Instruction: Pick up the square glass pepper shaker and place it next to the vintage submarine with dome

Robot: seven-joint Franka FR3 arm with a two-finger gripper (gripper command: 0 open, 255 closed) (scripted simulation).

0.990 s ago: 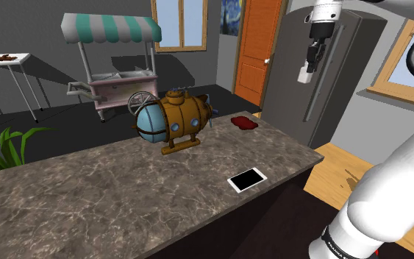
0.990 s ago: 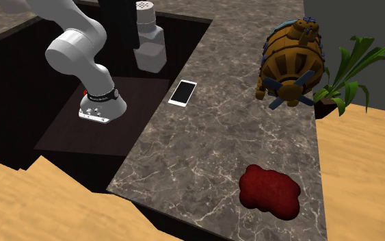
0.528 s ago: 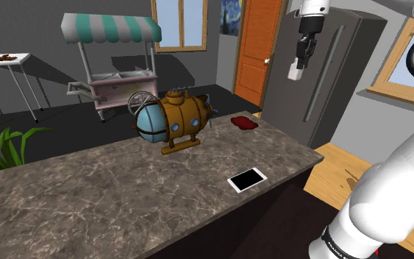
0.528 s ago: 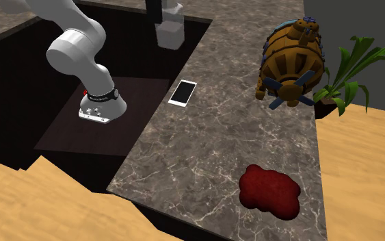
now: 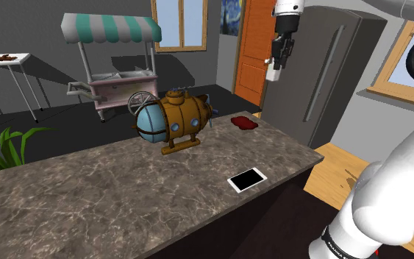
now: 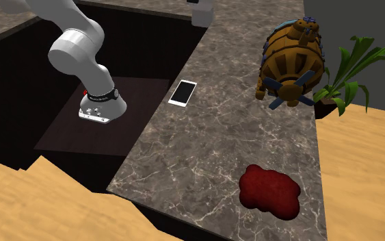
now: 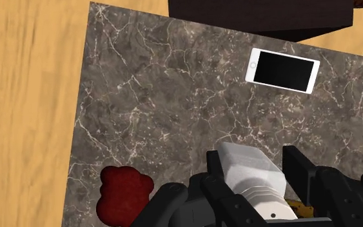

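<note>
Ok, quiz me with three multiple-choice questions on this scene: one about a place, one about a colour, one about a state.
1. Where does the smartphone lie?
A. on the marble countertop
B. on the floor
C. on a chair

2. What colour is the blob on the countertop?
A. green
B. dark red
C. blue

3. What is the gripper doing?
A. hanging open and empty
B. resting on the countertop
C. shut on the pepper shaker, up in the air

Answers:
1. A, it lies flat on the marble near the edge.
2. B, it is dark red in every view.
3. C, the wrist view shows the shaker clasped.
</note>
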